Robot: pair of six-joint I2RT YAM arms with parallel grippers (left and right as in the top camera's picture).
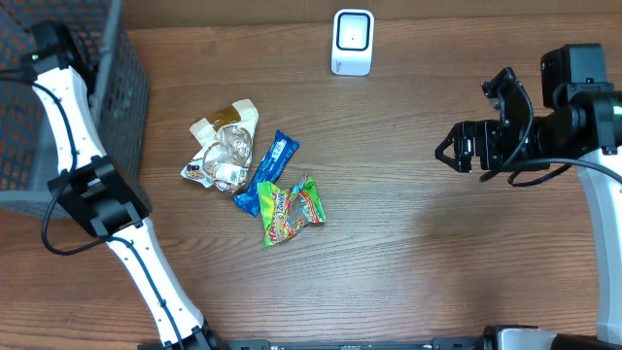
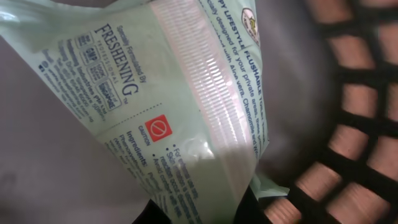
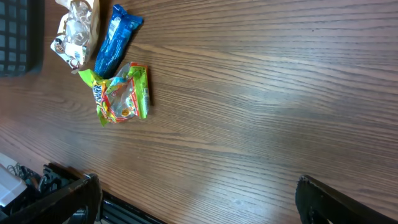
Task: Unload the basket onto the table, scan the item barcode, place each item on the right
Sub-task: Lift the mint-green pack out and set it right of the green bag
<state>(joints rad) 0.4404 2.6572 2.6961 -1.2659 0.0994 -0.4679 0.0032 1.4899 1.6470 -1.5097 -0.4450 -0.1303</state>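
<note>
- Pale green plastic wipes pack (image 2: 186,106), printed face toward the left wrist camera, fills that view; it sits inside the dark mesh basket (image 1: 124,92) at the table's left end.
- Left gripper (image 2: 199,213): jaws closed on the pack's lower edge, a dark finger on either side of it.
- Step in hand, as judged: the pick from the basket. The lift out and the scan are not yet done, and no barcode is legible on the face shown.
- Next move calls for a straight rise clear of the basket rim, then a carry to the white box-shaped scanner (image 1: 352,41), turning the pack until its barcode faces it.
- Edges: mesh walls stand close beside the pack, and a soft pack may sag or catch there.
- Open room: bare brown wooden table (image 1: 408,243) lies between basket and scanner; the pile of snack wrappers (image 1: 255,175) sits below that path.
- Right gripper (image 1: 455,148): jaws wide apart, empty, well right of the scanner.
</note>
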